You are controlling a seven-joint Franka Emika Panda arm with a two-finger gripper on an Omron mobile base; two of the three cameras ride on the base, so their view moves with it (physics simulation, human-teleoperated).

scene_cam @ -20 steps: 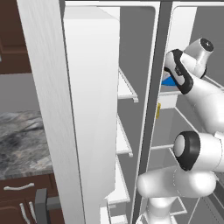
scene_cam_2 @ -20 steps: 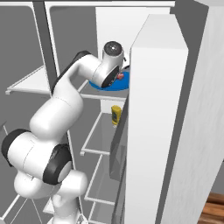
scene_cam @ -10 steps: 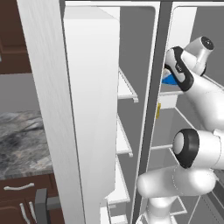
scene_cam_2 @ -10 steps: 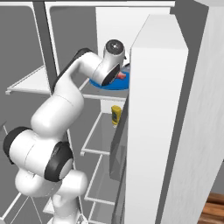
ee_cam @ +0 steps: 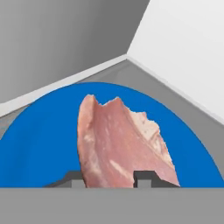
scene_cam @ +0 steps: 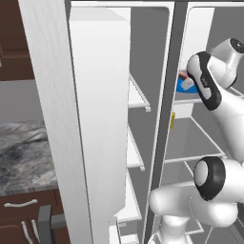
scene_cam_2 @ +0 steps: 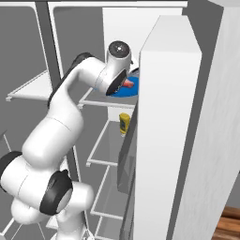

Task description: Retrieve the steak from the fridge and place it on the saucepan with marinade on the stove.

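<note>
The fridge (scene_cam: 100, 119) (scene_cam_2: 164, 117) stands with its doors open. On an upper shelf inside lies a blue plate (ee_cam: 39, 144) (scene_cam_2: 123, 92) (scene_cam: 180, 87) with the pinkish-red steak (ee_cam: 122, 140) (scene_cam_2: 128, 83) (scene_cam: 183, 75) on it. My gripper (ee_cam: 109, 177) (scene_cam_2: 121, 85) (scene_cam: 189, 82) reaches onto the plate and is shut on the steak's near end. The dark fingertips (ee_cam: 146, 176) press on either side of the meat. The steak's far end stands tilted up over the plate. The saucepan, marinade and stove are out of view.
The fridge's back and side walls (ee_cam: 183, 48) close in just behind the plate. A small yellow bottle (scene_cam_2: 124, 123) (scene_cam: 172, 120) stands on the shelf below. The open doors flank my arm on both sides. A marble counter (scene_cam: 24, 152) lies left of the fridge.
The jaws have closed from wide open onto the steak. The arm has drawn back; the plate has hardly moved.
</note>
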